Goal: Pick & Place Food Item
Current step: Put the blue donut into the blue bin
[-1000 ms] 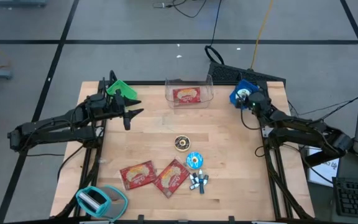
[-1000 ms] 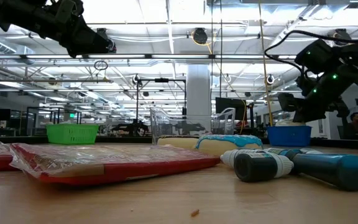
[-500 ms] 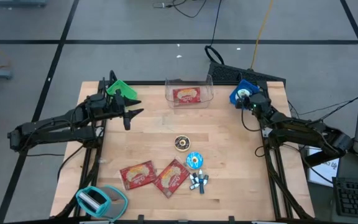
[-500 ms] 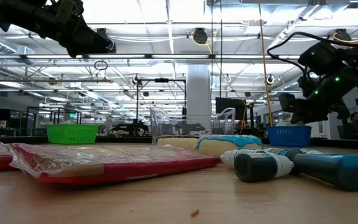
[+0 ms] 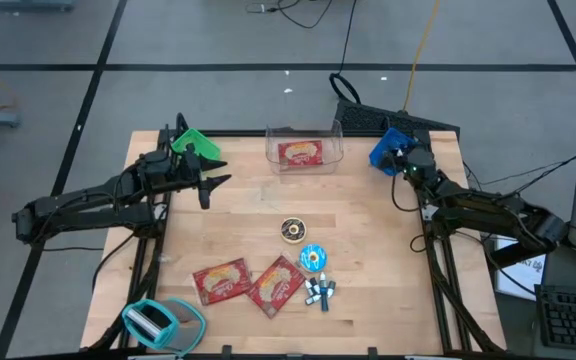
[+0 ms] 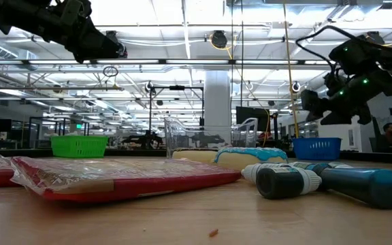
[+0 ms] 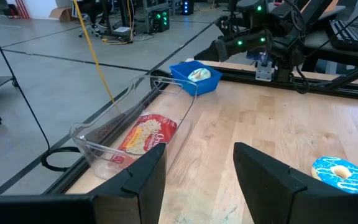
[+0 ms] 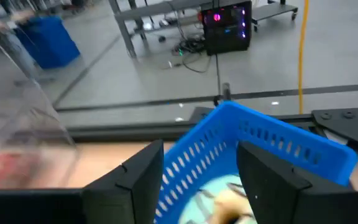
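Observation:
A blue basket [image 5: 381,146] stands at the table's far right corner, and a pale food item [image 7: 199,74] lies inside it, also seen in the right wrist view [image 8: 225,198]. My right gripper [image 5: 398,159] hovers open just over the basket's near rim [image 8: 260,143], pointing almost level, with nothing between its fingers. My left gripper [image 5: 211,183] waits open above the table's left part, and nothing lies between its fingers [image 7: 197,180] either.
A clear bin [image 5: 303,148] holding a red packet [image 5: 300,153] stands at the far middle, and a green basket [image 5: 193,142] at the far left. A chocolate donut [image 5: 293,230], a blue donut [image 5: 312,258], two red packets [image 5: 221,280], small markers [image 5: 320,292] and a teal dispenser [image 5: 158,320] lie nearer.
My right gripper has risen a little over the blue basket, tipping slightly nearer to level, and its fingers have come apart. The food item stays in the basket. My left arm has kept still.

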Robot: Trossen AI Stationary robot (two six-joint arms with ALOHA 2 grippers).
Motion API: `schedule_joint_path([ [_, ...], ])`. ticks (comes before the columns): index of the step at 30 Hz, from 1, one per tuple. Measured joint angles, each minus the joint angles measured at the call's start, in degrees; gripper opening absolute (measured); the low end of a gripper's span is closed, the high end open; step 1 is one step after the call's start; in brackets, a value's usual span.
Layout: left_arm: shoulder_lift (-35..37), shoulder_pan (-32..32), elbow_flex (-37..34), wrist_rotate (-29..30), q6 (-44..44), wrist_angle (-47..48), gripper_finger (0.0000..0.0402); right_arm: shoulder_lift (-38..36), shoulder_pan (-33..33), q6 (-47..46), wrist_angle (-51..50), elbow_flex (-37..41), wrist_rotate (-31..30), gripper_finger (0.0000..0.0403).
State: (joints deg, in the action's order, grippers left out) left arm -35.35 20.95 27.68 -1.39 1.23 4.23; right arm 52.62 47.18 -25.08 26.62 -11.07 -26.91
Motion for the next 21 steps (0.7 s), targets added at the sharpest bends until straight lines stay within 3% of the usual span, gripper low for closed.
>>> schedule_joint_path([
  [3,0.0,0.0,0.0,0.0,0.0,0.0,0.0186,-0.65,0.01,-1.05,0.26,0.0,2.33,0.0192],
  [13,0.0,0.0,0.0,0.0,0.0,0.0,0.0186,-0.88,-2.62,-2.6,11.67,0.0,27.68,0.0188],
  [21,0.0,0.0,0.0,0.0,0.0,0.0,0.0186,-0.88,-15.51,-1.26,18.88,0.0,33.02,0.0188],
])
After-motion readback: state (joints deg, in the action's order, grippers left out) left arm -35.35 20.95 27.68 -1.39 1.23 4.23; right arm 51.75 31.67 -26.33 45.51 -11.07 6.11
